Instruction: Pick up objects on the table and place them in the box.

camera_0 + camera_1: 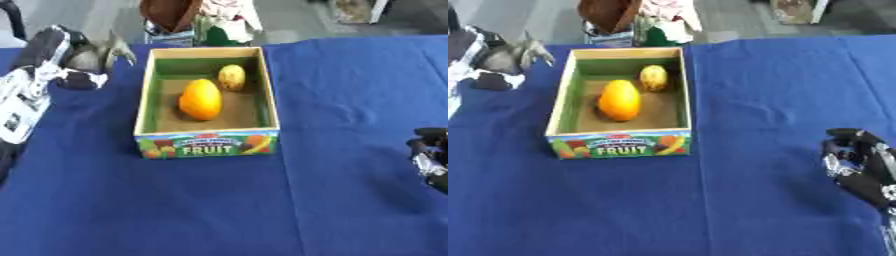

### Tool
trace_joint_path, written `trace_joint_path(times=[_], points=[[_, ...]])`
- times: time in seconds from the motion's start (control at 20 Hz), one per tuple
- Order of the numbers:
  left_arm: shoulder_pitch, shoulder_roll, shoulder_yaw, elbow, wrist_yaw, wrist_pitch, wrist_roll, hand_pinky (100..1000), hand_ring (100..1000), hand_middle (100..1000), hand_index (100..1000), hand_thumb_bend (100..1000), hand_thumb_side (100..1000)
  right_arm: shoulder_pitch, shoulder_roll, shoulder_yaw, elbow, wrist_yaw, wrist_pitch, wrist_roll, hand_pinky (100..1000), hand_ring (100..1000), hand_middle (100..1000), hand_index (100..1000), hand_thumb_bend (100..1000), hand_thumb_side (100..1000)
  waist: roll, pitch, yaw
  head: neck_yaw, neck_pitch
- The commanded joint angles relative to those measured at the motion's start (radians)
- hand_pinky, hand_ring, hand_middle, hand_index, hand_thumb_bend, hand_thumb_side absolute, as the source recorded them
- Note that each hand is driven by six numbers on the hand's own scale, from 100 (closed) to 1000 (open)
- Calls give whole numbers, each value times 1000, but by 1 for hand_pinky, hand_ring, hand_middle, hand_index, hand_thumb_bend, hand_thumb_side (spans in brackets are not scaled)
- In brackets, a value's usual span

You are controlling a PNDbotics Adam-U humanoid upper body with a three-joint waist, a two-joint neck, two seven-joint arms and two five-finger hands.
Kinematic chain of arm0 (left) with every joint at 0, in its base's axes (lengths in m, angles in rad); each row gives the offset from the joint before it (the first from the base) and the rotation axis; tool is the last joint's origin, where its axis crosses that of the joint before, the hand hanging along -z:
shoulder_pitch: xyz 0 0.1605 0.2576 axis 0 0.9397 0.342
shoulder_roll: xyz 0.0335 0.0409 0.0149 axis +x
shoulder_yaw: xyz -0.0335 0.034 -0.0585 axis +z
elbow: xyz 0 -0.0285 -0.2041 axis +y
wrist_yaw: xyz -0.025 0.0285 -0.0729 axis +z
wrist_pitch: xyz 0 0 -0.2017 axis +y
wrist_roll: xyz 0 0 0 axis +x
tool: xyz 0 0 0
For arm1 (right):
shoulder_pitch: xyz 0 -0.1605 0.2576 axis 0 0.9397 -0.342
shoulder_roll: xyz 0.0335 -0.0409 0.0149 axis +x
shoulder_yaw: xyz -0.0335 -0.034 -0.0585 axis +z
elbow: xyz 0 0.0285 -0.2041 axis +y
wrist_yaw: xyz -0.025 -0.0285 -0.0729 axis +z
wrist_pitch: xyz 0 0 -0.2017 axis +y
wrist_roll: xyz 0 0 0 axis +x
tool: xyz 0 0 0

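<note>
Orange fruit (200, 99) and small yellow fruit (231, 77) seen inside box (208, 142). Left hand (98, 53) raised beside box, fingers nearly closed, a grey object held. Right hand (861, 165) curled, nothing held. Box wall possibly clipped if left hand is swung inward.

Both views are evenly and softly lit, with no glare. All outlines are rendered soft and slightly blurred. A dull shadow is cast inside the box (206, 138) along its left wall and beside the orange fruit (200, 99). Faint creases are picked out by the light across the blue tablecloth (350, 90).
</note>
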Motion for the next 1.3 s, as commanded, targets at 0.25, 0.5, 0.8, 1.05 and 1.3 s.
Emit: trace_joint_path(times=[0.25,0.5,0.8,1.05,1.3], points=[[-71,33,-52,-194,53,-13,-55,447,199,100,279,402,204,-8,-23,1,-13,-2,-2,3,558,695,520,717,100,149,0,-33,-3,4,-1],[-135,-42,-122,-162,-2,-42,-116,457,214,100,295,410,209,-9,-16,7,-12,-3,-2,9,558,695,520,717,100,150,-4,-35,-12,13,-2],[-175,-144,-178,-59,-68,-87,-156,467,240,113,320,430,205,-13,-7,13,-13,-4,-1,16,558,695,520,717,100,154,-3,-31,-28,21,-6],[-182,-191,-200,6,-102,-122,-164,497,327,229,414,466,205,-15,-3,16,-16,-5,1,21,558,695,520,717,100,156,0,-29,-38,22,-8],[-172,-204,-208,28,-101,-144,-171,552,482,467,617,594,229,-13,-2,15,-17,-5,3,21,558,695,520,717,100,157,2,-27,-40,13,-11]])
